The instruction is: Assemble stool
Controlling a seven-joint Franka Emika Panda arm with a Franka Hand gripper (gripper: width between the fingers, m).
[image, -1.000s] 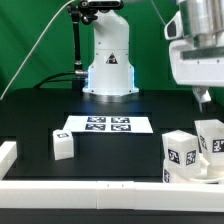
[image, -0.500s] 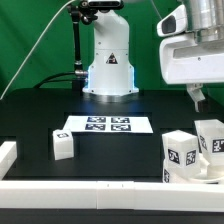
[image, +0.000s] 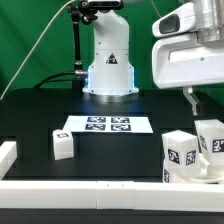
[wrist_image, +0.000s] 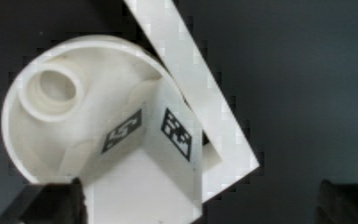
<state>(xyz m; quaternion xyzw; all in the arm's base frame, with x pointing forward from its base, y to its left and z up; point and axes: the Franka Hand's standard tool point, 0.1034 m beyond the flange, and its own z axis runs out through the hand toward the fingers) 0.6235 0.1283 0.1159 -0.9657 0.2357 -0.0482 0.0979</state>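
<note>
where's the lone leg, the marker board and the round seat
lone leg [image: 62, 145], exterior view, its front face
marker board [image: 105, 125], exterior view, its middle
round seat [wrist_image: 48, 135], wrist view, its broad white face

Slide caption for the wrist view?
Wrist view: round stool seat beside tagged legs, white rail alongside.

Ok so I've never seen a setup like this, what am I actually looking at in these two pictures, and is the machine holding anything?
This is one robot arm fixed at the back of a black table. One picture comes from a camera standing off the arm, the other from a camera on its wrist. The gripper hangs over a cluster of white stool parts: a round seat and chunky tagged legs. One more leg lies apart, near the flat marker board. White rails border the table. The gripper looks open and holds nothing.
</note>
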